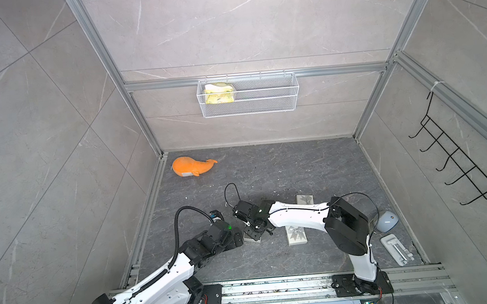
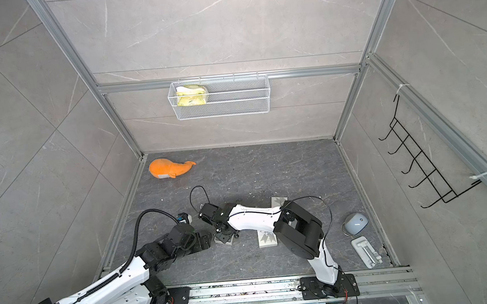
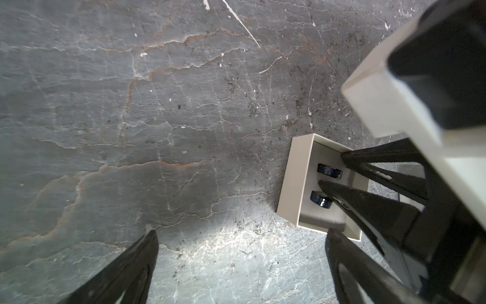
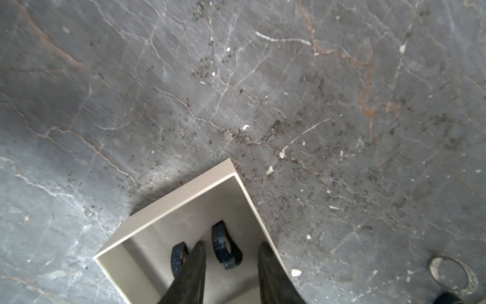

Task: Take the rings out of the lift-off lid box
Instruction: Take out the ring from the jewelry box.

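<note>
With the right gripper (image 4: 232, 244) down inside the box, side room is tight. Slate table (image 4: 342, 105) lies open ahead of its fingertips. The white box (image 4: 168, 208) has its lid off, and its rim edge runs just beside one right finger; the opposite wall is further off. Right jaws are part-open with nothing clamped. Left gripper (image 3: 242, 231) is spread wide and empty, one finger over a box corner. Ring A (image 4: 226, 250) sits on the box floor between the right fingers, with a gap each side. Ring B (image 4: 178, 256) is just outside one finger.
</note>
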{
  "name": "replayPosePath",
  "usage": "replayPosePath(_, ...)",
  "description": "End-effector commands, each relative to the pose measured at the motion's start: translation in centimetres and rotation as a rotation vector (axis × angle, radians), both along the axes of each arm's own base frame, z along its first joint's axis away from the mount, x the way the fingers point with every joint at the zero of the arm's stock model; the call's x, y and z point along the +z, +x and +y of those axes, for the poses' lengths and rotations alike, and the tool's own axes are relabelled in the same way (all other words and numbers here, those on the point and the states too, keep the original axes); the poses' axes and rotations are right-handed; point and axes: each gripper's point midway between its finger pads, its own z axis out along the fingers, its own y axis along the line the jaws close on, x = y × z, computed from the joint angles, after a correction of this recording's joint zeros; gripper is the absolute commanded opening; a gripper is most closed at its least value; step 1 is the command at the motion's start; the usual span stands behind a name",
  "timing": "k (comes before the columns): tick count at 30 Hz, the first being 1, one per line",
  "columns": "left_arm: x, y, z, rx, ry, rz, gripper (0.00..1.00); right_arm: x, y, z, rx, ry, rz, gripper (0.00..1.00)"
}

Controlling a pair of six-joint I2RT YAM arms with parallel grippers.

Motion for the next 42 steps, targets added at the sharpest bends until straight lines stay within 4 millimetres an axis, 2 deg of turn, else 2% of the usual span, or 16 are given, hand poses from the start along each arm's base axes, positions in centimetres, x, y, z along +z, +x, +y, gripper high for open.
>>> replayPosePath(1,-0.1,0.2,-0.9,-0.004,-0.042,0.01,0.99,0.0,-0.1,0.3,0.018,-0.014,0.002,0.34)
replayPosePath(12,-1.1,0.9,-1.6,-0.008,-0.017,0.034,0.99,0.2,-0.4,0.5,0.028,0.005,0.018,0.21)
replayPosePath(27,-1.2,2.4,-2.6,-0.003,-0.037,0.037,0.99,2.0,-0.9,0.9,0.027,0.067,0.028,0.05)
replayPosePath(34,-0.3,3.0,-3.2,0.019,-0.075,0.019,0.99,2.5,-1.2,0.9,-0.009,0.097,0.047,0.05)
replayPosePath(42,-1.5,2.9,-2.9,0.029,-0.045,0.05,0.98,2.3,-1.5,0.7,-0.025,0.112,0.054,0.04)
